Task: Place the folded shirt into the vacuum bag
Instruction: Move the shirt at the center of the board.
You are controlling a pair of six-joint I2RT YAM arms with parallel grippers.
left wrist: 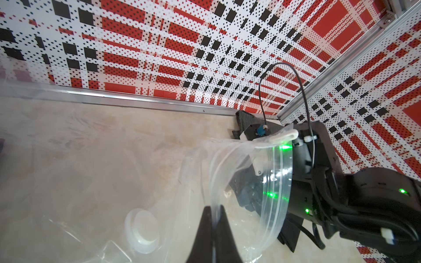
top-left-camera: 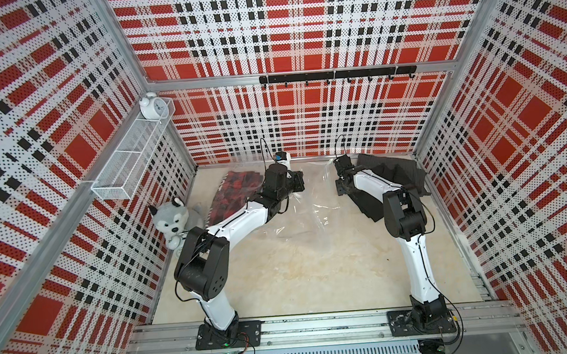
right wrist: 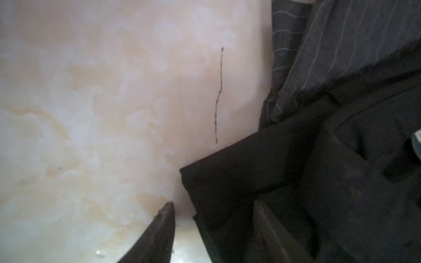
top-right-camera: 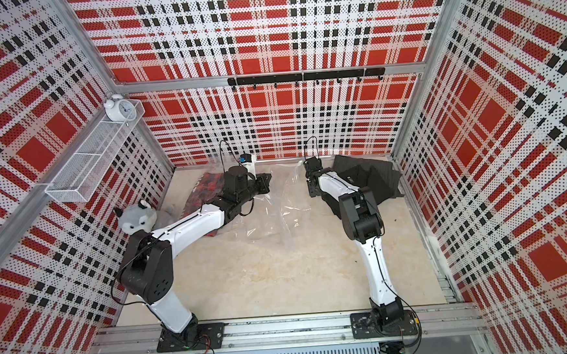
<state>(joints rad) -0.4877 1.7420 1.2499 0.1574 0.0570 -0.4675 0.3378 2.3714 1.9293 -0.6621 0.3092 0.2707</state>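
Left gripper (left wrist: 214, 207) is clamped on the vacuum bag (top-left-camera: 294, 212) at its mouth, holding it raised. Right gripper (right wrist: 214, 205), jaws apart, straddles a corner of the black folded shirt (right wrist: 307, 182) beside the bag; it should pinch every layer before lifting.

Left arm (top-left-camera: 234, 221) & right arm (top-left-camera: 416, 271): glossy white shells, matte-black joint housings, thin black cables (left wrist: 301, 91), green LEDs (left wrist: 307, 210), screwed black base plates (top-left-camera: 253, 333); left gripper (left wrist: 214, 206) w/ black wedge fingers.

Crinkly vacuum bag (left wrist: 193, 173) in left gripper (left wrist: 214, 208)
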